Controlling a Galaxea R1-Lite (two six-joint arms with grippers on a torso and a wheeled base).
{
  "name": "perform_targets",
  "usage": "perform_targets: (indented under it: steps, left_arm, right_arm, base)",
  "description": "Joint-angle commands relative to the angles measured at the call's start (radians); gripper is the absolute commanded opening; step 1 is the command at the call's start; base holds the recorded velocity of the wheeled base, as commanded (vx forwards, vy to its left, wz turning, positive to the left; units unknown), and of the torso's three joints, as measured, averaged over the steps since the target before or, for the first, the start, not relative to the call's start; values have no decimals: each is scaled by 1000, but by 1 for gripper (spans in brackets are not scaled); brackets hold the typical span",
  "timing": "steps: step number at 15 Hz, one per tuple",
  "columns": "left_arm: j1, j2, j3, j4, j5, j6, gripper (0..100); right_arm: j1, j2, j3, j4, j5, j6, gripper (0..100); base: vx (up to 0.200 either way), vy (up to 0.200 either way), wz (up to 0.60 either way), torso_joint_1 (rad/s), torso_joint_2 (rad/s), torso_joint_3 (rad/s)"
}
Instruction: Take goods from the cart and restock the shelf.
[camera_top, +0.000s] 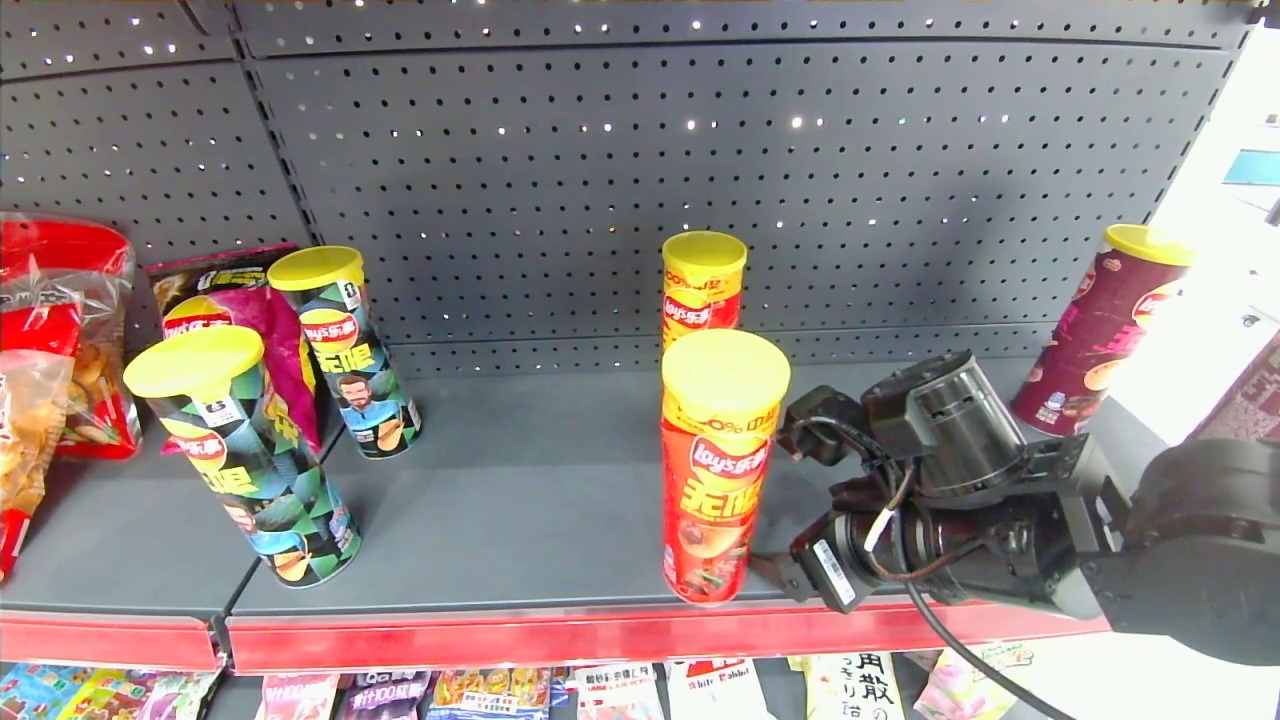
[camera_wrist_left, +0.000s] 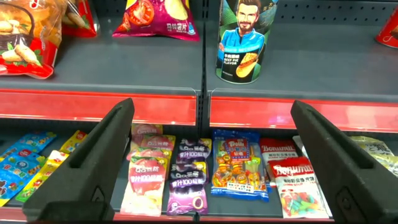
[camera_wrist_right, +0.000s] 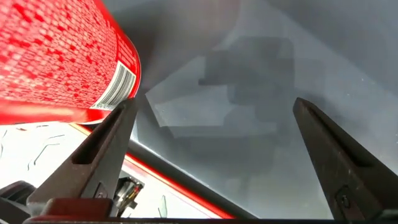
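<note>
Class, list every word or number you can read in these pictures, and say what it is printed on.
"BEEF PIE FLAVOR": on the dark patterned cardboard tube on the grey shelf.
Brand logos aside, most of the small print on the red yellow-lidded tube and the colourful packets below is too small to read.

- Dark patterned can (camera_top: 250, 470) stood near the front edge of the shelf (camera_top: 560, 500), left part; second such can (camera_top: 350, 350) farther back.
- Purple crisp bag (camera_top: 230, 300) leaned behind them, against pegboard back (camera_top: 600, 150).
- Red snack bags (camera_top: 50, 340) at left end.
- Maroon can (camera_top: 1100, 330) at right end, near back.
- Candy packets (camera_wrist_left: 239, 165) lay on the tier below.
</note>
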Motion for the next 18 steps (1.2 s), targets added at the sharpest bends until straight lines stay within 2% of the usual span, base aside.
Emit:
perform_targets:
  steps: [1, 3, 18]
  left_arm:
    - [1, 0, 0, 0, 0, 0, 100]
    - [0, 0, 0, 0, 0, 0, 100]
    - [0, 0, 0, 0, 0, 0, 100]
  right_arm:
    - [-2, 2, -1, -2, -21, 0, 100]
    - [-2, 11, -14, -2, -58, 0, 100]
    - [13, 35, -44, -2, -59, -2, 100]
  base:
    - [0, 0, 0, 0, 0, 0]
    - [0, 0, 0, 0, 0, 0]
    - [0, 0, 0, 0, 0, 0]
